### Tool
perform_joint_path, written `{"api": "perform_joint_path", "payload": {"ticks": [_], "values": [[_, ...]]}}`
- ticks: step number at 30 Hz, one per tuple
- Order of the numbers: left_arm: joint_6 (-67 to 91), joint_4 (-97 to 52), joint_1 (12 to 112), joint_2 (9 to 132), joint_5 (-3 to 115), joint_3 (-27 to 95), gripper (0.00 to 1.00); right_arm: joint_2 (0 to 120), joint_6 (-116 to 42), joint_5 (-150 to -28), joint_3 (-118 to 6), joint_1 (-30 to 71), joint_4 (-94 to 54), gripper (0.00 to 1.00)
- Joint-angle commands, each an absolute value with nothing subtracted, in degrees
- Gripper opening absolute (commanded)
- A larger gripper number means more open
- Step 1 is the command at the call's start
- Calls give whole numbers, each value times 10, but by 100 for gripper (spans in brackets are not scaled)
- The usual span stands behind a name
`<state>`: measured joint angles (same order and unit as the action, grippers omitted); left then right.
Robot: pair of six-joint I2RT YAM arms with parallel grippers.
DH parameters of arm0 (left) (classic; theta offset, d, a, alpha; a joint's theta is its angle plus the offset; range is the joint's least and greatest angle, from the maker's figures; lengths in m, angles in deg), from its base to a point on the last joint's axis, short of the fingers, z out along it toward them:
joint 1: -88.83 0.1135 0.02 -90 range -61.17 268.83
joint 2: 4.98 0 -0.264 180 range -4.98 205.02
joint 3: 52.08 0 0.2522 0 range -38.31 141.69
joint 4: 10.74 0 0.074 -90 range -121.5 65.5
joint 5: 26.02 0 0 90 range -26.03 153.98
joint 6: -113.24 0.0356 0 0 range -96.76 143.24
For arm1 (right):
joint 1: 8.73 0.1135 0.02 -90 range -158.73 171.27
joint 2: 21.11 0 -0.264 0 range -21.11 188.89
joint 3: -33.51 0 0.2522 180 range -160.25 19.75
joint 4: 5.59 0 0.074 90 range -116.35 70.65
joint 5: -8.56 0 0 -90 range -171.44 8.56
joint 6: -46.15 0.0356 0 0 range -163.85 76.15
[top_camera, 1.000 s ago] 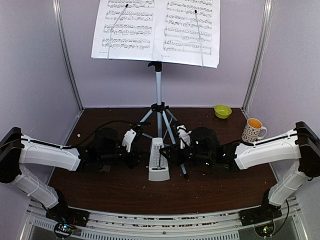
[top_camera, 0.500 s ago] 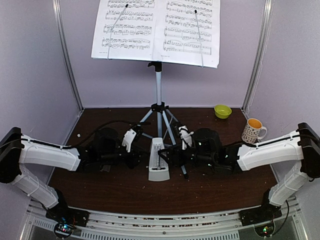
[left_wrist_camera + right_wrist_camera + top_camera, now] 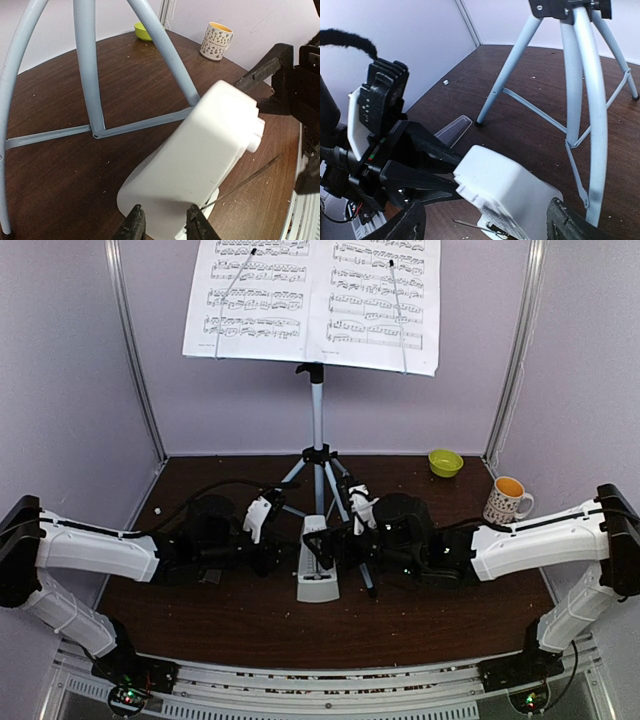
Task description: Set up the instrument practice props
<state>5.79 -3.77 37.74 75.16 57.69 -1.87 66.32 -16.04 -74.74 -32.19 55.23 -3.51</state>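
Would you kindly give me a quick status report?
Left gripper shut on metronome's upper part. Right gripper open, straddling it. Stand leg close alongside.

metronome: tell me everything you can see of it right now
The metronome is a small white pyramid, plastic by its look, with a round knob on one side and a thin metal rod at its front. It stands on the brown table just before the legs of the music stand. The left gripper pinches its upper part; the right gripper straddles it, open and not touching.

White metronome (image 3: 200,150) in left tool (image 3: 165,220), music stand (image 3: 85,75) legs close behind.
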Motion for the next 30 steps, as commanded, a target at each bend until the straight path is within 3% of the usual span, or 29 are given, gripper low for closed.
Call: {"api": "perform_joint_path", "payload": {"ticks": [1, 12, 21, 30], "values": [[62, -30, 379, 736, 584, -15, 29, 661, -149, -681, -324, 552, -75, 83], [67, -55, 385, 701, 597, -19, 30, 587, -150, -664, -238, 505, -103, 77], [34, -65, 457, 627, 588, -63, 30, 552, -154, -696, -176, 447, -107, 76], [11, -160, 556, 540, 614, -73, 31, 463, -162, -782, -137, 401, -77, 84]]}}
